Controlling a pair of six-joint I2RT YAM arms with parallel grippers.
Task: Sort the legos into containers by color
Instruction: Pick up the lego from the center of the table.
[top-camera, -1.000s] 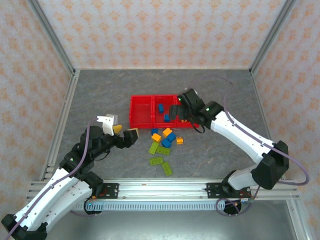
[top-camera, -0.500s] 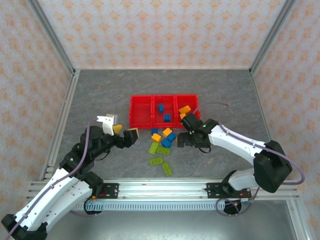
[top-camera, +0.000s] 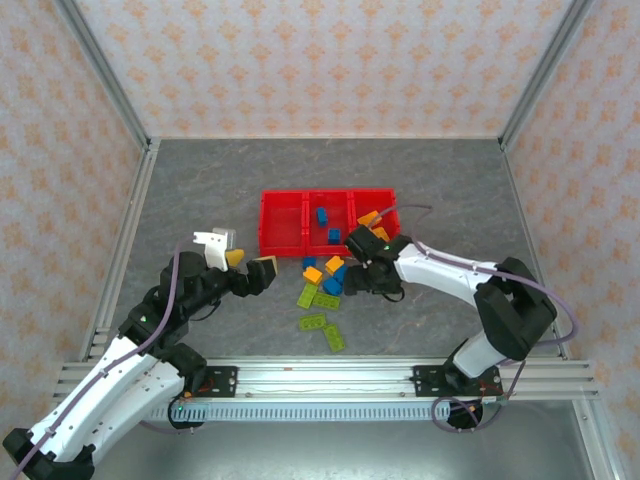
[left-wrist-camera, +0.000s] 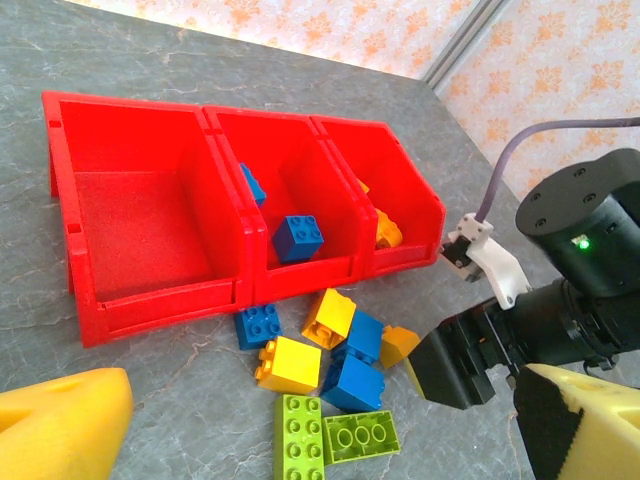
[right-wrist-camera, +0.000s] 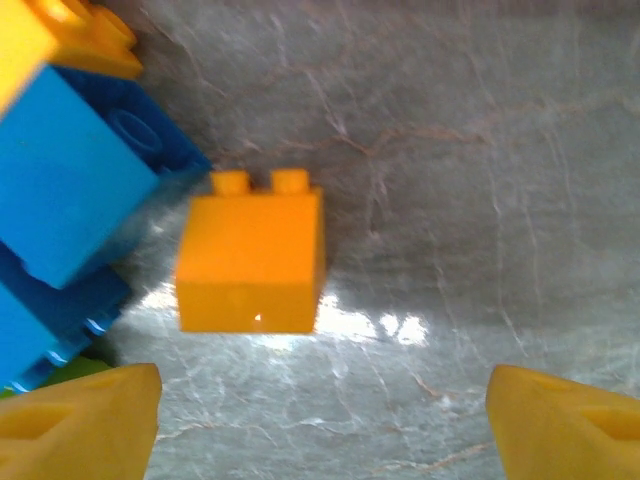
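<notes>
The left claw (top-camera: 250, 266) is held apart, empty; the right claw (right-wrist-camera: 320, 425) is spread over the orange brick (right-wrist-camera: 250, 260). The neighbouring blue brick (right-wrist-camera: 70, 170) could be pinched too if closure is skewed.

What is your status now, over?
Left hand open, empty. Right hand open above small orange plastic brick on grey table. Blue plastic bricks close beside it.

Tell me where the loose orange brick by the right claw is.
In the right wrist view, the orange brick lies on the table just ahead of the right claw, beside a blue brick.
</notes>
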